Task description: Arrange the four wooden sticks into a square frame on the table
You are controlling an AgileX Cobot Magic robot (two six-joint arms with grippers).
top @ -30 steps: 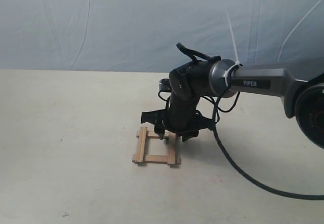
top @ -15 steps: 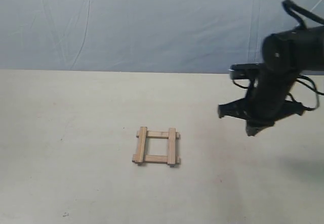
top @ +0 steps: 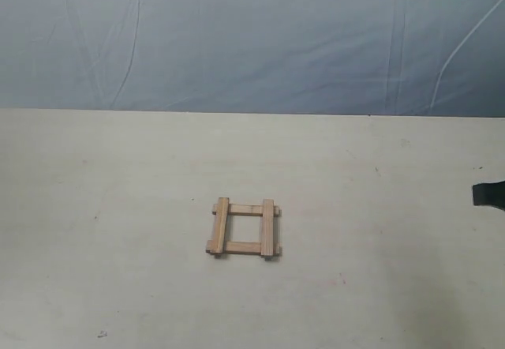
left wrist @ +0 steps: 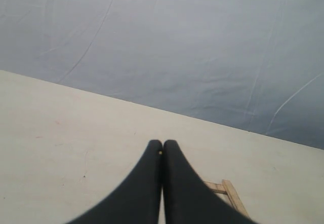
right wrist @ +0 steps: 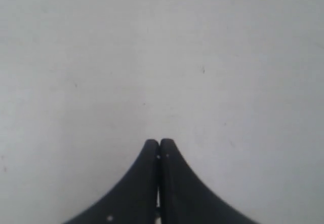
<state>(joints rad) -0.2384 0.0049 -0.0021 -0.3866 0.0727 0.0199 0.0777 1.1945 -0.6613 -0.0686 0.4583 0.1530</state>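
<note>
The four wooden sticks lie as a small square frame (top: 245,228) near the middle of the table (top: 118,207), ends overlapping and sticking out a little at the corners. A corner of that square frame (left wrist: 229,192) peeks past the left fingers in the left wrist view. My left gripper (left wrist: 162,144) is shut with nothing in it, fingertips touching above bare table. My right gripper (right wrist: 160,143) is also shut and empty, over plain table surface. In the exterior view only a black sliver of the right arm (top: 490,195) shows at the right edge; the left arm is out of that view.
A blue-grey sheet backdrop (top: 252,41) hangs behind the table's far edge. Small dark specks (top: 101,334) mark the tabletop near the front left.
The right arm has pulled away from the square frame to the right, almost leaving the exterior view. The frame stays where it was.
</note>
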